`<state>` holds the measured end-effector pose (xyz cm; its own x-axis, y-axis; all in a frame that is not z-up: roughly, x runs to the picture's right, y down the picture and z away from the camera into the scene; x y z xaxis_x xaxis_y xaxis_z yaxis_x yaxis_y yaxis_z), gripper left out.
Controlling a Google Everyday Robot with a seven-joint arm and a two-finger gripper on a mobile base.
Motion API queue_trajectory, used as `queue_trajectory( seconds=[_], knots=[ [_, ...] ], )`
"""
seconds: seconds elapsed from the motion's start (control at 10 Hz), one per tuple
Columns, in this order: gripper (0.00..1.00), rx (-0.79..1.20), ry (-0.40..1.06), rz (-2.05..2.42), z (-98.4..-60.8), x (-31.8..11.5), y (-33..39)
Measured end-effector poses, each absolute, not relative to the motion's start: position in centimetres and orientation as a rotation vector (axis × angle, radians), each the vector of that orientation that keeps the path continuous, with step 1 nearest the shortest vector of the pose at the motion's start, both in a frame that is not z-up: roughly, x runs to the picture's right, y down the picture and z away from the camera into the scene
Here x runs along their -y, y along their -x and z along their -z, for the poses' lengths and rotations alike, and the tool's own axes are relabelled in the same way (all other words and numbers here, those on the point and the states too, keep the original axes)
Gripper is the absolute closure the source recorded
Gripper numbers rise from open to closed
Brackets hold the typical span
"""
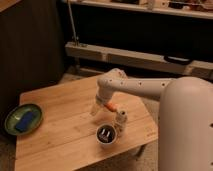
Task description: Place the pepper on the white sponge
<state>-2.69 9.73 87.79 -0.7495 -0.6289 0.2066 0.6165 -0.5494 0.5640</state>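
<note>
Over the right half of the wooden table, the pincer hangs low above the boards at the end of the white arm, which reaches in from the robot body on the right of the camera view. Its fingers are spread, with nothing pinched between them. The pepper lies on the table just right of the pincer, close beside it; whether they touch is unclear. It is orange-red and only part of it shows past the wrist. A small white bottle stands upright right of and nearer the camera than the pincer, just beyond the pepper. A dark round cup stands in front of the pincer, touching or nearly touching the bottle and near the table's front edge. These three crowd the pincer's right and front. The table's right corner is near, past the bottle. Left of the pincer, bare wood runs all the way to the green dish, well apart, at the table's left edge, with its rim seeming to pass over that edge. The white sponge, which looks dark blue, lies flat inside the dish. Behind the pincer, a short strip of bare board reaches the far edge, then floor, then a low rail against the dark back wall.
</note>
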Motion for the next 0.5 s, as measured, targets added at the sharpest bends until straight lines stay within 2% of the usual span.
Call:
queue_trajectory(
  seconds=[0.4, 0.5],
  knots=[
    [0.22, 0.82, 0.046, 2.179, -90.1, -10.7, -0.3],
    [0.3, 0.822, 0.052, 2.16, -90.5, -10.9, -0.6]
  ],
)
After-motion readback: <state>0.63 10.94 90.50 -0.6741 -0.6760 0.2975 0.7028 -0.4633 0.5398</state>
